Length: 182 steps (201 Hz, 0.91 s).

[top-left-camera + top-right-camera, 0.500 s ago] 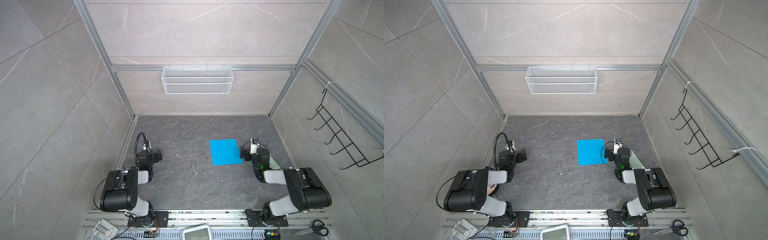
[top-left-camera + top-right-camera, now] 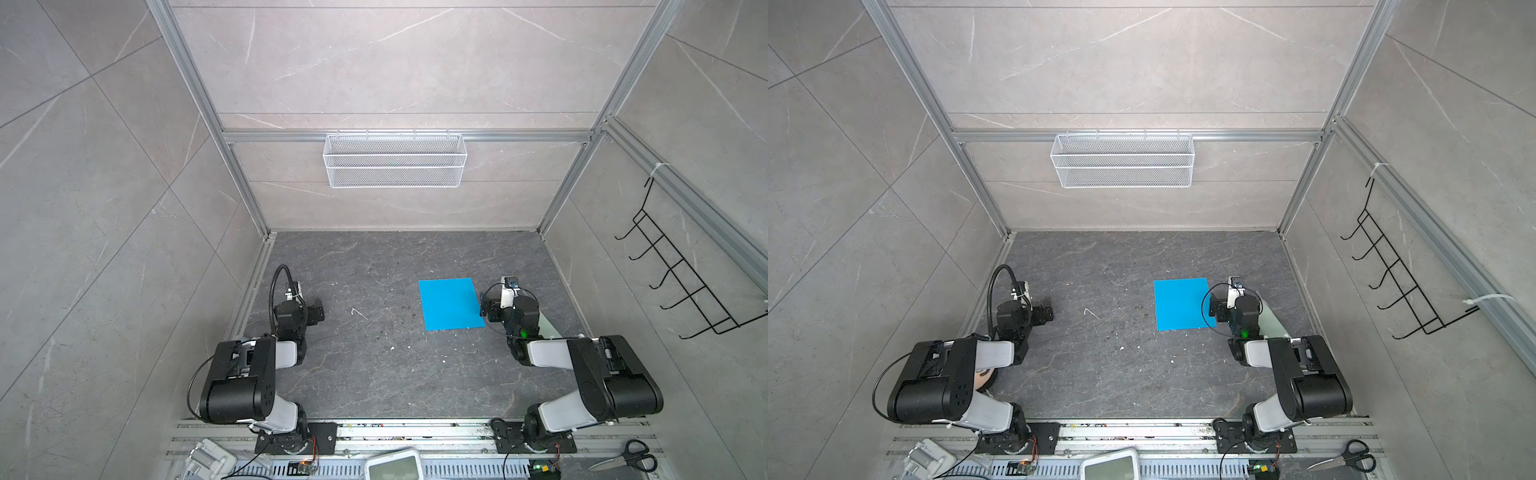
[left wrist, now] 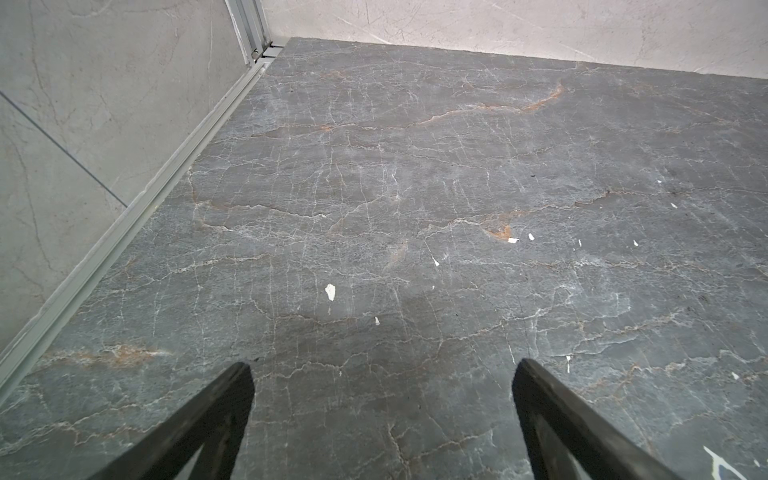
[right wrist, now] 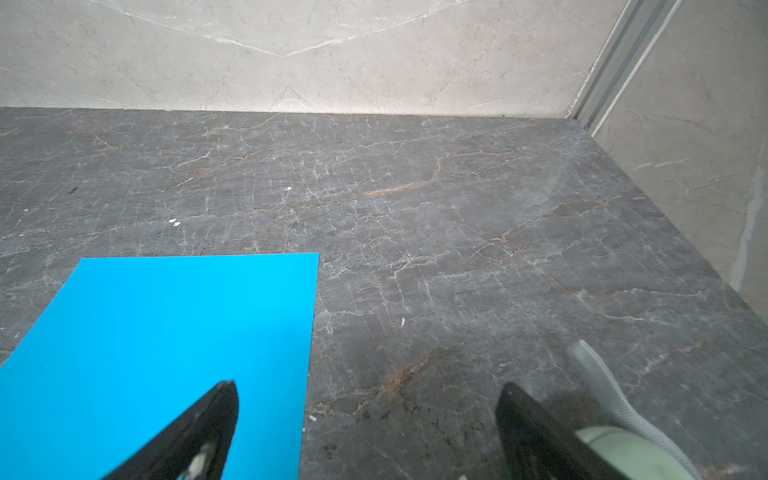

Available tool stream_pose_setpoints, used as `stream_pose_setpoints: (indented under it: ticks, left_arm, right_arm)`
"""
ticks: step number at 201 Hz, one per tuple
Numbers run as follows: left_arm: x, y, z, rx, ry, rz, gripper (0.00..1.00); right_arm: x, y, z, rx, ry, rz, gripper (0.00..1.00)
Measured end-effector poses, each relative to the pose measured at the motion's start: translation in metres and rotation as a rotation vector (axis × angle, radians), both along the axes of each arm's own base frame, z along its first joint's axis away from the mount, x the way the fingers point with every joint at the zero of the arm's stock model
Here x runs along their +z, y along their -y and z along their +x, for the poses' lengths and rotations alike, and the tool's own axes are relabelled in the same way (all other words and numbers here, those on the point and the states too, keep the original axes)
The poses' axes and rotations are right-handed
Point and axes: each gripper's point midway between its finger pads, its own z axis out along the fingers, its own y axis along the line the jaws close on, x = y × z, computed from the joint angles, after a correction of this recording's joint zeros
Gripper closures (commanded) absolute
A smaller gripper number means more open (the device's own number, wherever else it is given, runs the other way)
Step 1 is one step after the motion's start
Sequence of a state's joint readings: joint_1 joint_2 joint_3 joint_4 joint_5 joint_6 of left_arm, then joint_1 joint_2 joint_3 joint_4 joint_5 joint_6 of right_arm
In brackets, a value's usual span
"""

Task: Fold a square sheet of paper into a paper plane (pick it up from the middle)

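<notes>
the square sheet of paper (image 2: 451,303) lies flat on the table (image 2: 374,374), right of its middle. the right wrist view shows the right gripper (image 4: 368,390), fingers wide apart, one over the sheet; the left gripper (image 3: 382,372), fingers apart too, faces flecked table.

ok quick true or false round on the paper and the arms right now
1. The blue sheet lies flat and unfolded on the table. True.
2. The left fingers grip the sheet. False: they stand open over the table, apart from the sheet.
3. The right fingers stand open at the sheet's right edge. True.
4. The scissors lie on the sheet. False: they lie by the front rail.
</notes>
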State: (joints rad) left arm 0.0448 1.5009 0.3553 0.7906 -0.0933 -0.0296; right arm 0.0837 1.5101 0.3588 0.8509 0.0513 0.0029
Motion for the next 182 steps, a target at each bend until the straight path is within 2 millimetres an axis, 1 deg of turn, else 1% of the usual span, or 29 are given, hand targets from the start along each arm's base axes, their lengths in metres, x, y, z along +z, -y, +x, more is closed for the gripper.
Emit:
stream_pose_setpoints:
  ticks: [80,114,129,143,154,163,182]
  left_arm:
    - [0.0,0.0,0.0,0.0,0.0,0.0,0.0]
    - [0.0,0.0,0.0,0.001,0.0,0.0,0.0]
    - [0.0,-0.002,-0.001,0.009,-0.004,0.004,0.0]
    - [0.002,-0.005,-0.004,0.028,-0.029,0.01,0.0]
    - [0.013,-0.01,-0.005,0.062,-0.039,0.013,0.0]
    - [0.03,-0.015,-0.002,0.093,-0.021,0.011,0.0]
    - [0.082,-0.023,0.006,0.155,0.067,-0.023,0.0]
  right_arm:
    - [0.002,0.0,0.0,-0.001,0.009,0.001,0.01]
    - [0.003,0.0,-0.004,0.0,0.022,0.002,0.01]
    - [0.011,0.002,-0.007,-0.006,0.029,0.001,0.01]
    - [0.027,0.008,-0.009,-0.042,0.05,-0.004,0.01]
    - [0.043,0.013,-0.01,-0.085,0.072,-0.002,0.01]
    - [0.057,0.015,-0.009,-0.107,0.086,0.005,0.01]
    - [0.089,0.015,-0.003,-0.148,0.088,0.067,0.01]
